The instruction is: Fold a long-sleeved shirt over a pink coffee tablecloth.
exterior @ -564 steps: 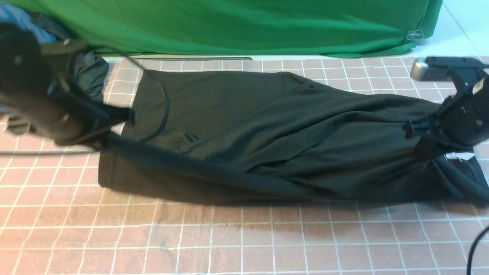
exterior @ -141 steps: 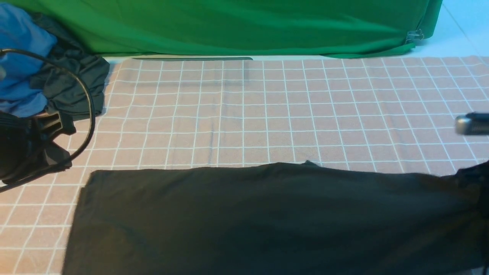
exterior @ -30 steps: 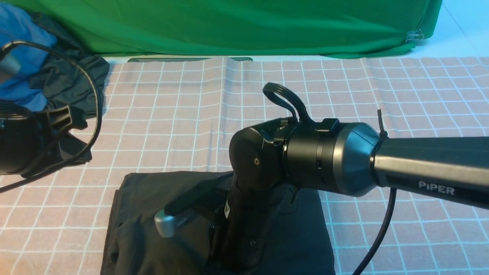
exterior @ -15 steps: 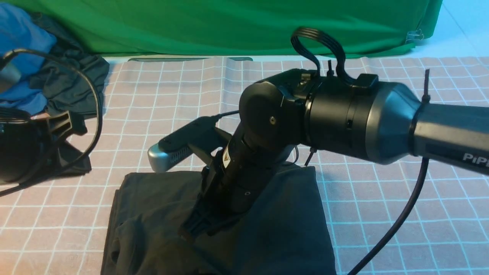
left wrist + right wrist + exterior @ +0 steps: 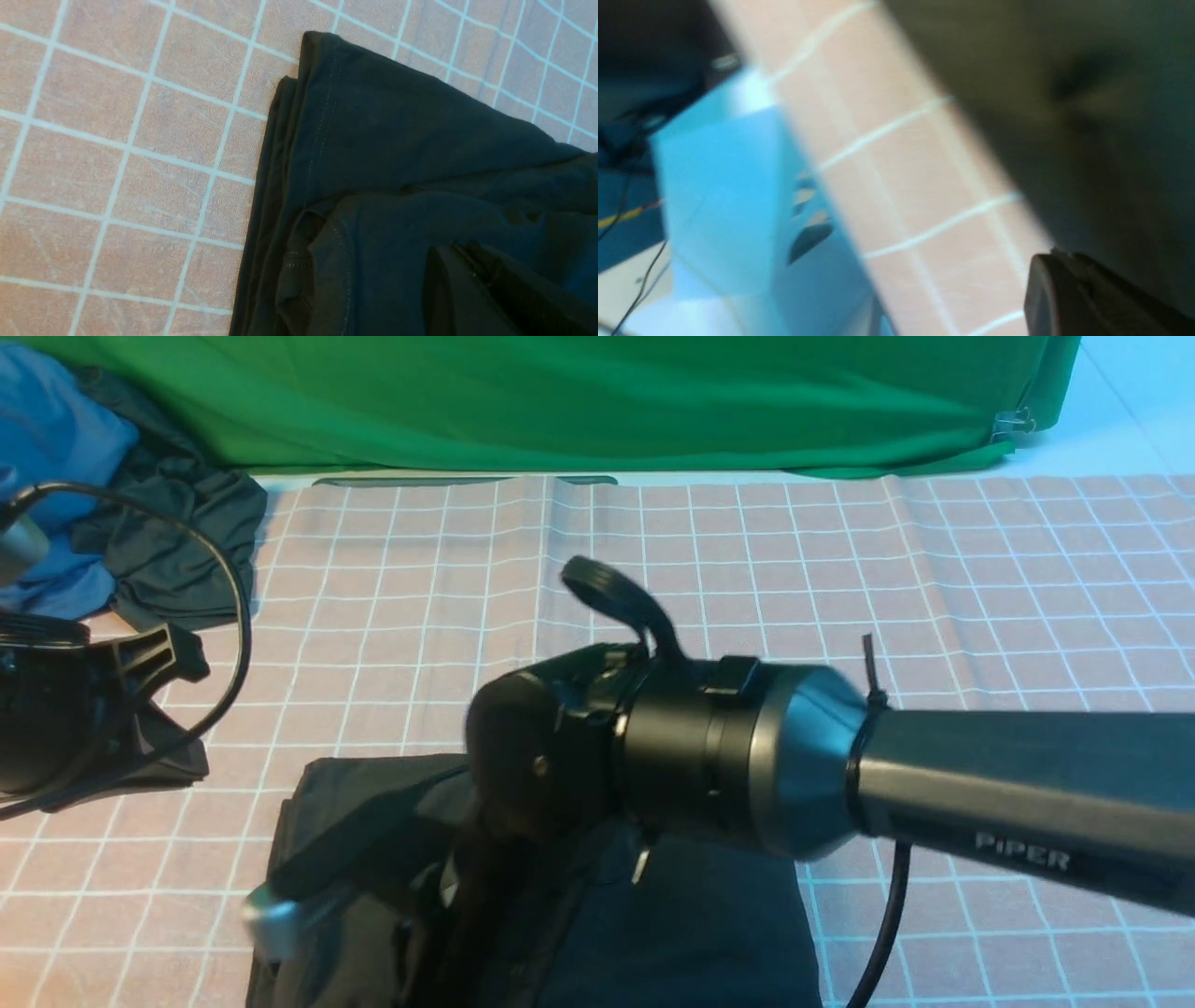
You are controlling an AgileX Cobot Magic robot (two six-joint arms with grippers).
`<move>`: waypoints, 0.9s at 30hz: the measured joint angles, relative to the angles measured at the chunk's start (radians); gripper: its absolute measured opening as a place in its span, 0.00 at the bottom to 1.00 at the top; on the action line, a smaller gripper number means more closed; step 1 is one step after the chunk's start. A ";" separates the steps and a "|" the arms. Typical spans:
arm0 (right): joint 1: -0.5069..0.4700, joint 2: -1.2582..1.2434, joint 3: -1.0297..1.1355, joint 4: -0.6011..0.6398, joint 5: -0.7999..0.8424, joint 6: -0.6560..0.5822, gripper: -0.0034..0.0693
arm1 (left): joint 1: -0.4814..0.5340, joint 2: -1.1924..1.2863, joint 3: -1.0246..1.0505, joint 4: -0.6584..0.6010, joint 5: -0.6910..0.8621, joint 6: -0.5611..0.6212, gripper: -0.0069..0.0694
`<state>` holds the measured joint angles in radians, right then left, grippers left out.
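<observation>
The long-sleeved shirt [image 5: 709, 915] lies folded into a black squarish bundle on the pink coffee tablecloth [image 5: 653, 569], near the front edge. Its stitched corner [image 5: 397, 140] shows in the left wrist view. My right arm [image 5: 747, 775] reaches in from the right, its wrist bent down over the shirt's left half. There its gripper is blurred and lost against the dark cloth. In the right wrist view the right gripper [image 5: 1057, 261] is shut at the shirt's edge [image 5: 1087, 116]. My left gripper [image 5: 462, 249] is shut too, with nothing between its fingers. The left arm [image 5: 56, 709] hangs at the far left.
A green cloth [image 5: 560, 401] runs along the back. A blue garment [image 5: 47, 411] and a dark grey-green garment [image 5: 177, 551] are piled at the back left. Cables loop by the left arm [image 5: 233, 616] and under the right arm [image 5: 882, 933]. Pale blue floor [image 5: 728, 186] shows past the table's edge.
The right arm, raised half a second ago, has dropped and swung left over the shirt. The shirt, a long strip seconds ago, is now a squarish bundle. The left arm has moved a short way.
</observation>
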<state>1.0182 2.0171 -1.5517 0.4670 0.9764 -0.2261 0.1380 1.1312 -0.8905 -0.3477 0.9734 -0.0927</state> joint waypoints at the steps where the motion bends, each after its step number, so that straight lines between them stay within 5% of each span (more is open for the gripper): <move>1: 0.001 0.000 -0.011 -0.009 0.011 -0.001 0.10 | 0.000 0.000 0.000 0.000 0.004 -0.003 0.11; 8: -0.064 -0.064 -0.136 -0.213 0.147 0.041 0.10 | 0.000 0.025 0.014 0.027 0.075 -0.081 0.11; 16: -0.263 -0.239 -0.166 -0.388 0.229 0.091 0.10 | 0.000 0.179 0.110 -0.071 0.069 -0.023 0.11; 21: -0.410 -0.330 -0.156 -0.404 0.232 0.098 0.10 | 0.000 0.260 0.151 -0.101 0.010 0.052 0.29; 27: -0.465 -0.374 -0.096 -0.406 0.231 0.098 0.10 | 0.000 0.272 0.151 -0.103 -0.131 0.132 0.70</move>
<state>0.5535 1.6435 -1.6473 0.0611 1.2077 -0.1280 0.1380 1.4034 -0.7395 -0.4508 0.8424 0.0394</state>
